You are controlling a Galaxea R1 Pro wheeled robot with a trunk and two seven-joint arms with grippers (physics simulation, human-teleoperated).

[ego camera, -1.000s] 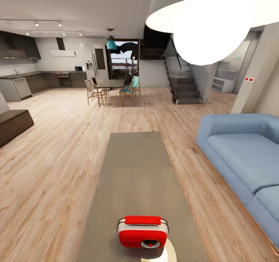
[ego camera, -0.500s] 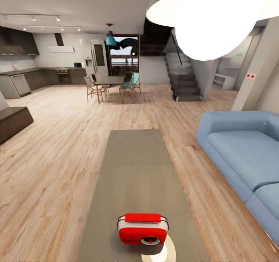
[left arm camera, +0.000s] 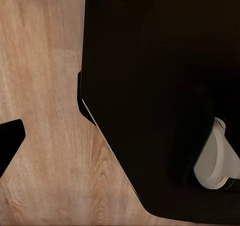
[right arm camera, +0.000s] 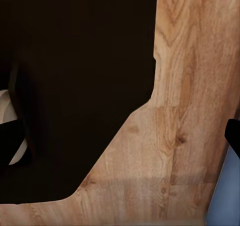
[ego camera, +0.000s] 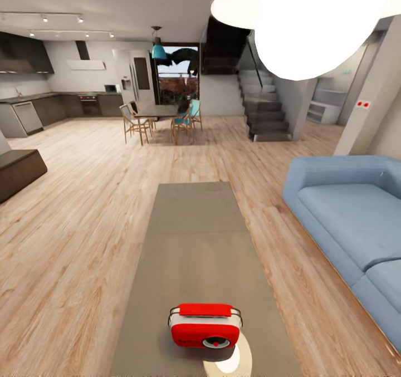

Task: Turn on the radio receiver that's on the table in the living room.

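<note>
The radio receiver (ego camera: 205, 326), red on front and top with a white body and a round dial, stands upright on the near end of the long grey-taupe table (ego camera: 195, 238) in the living room, its face toward me. In the left wrist view my left gripper (left arm camera: 120, 141) hangs over the robot's dark base (left arm camera: 150, 86) and the wood floor (left arm camera: 40, 61), with one black fingertip (left arm camera: 9, 138) at the frame's edge. My right gripper (right arm camera: 122, 141) hangs likewise, with its fingertips (right arm camera: 233, 136) far apart and nothing between them.
A light blue sofa (ego camera: 351, 221) runs along the table's right side. A big white globe lamp (ego camera: 312, 20) hangs overhead. A dark bench (ego camera: 19, 171) stands at the left. Far back are the dining table with chairs (ego camera: 159, 112), the kitchen (ego camera: 33, 109) and stairs (ego camera: 267, 115).
The whole head picture has shifted slightly upward, so the camera has moved. The radio receiver stays in its place on the table.
</note>
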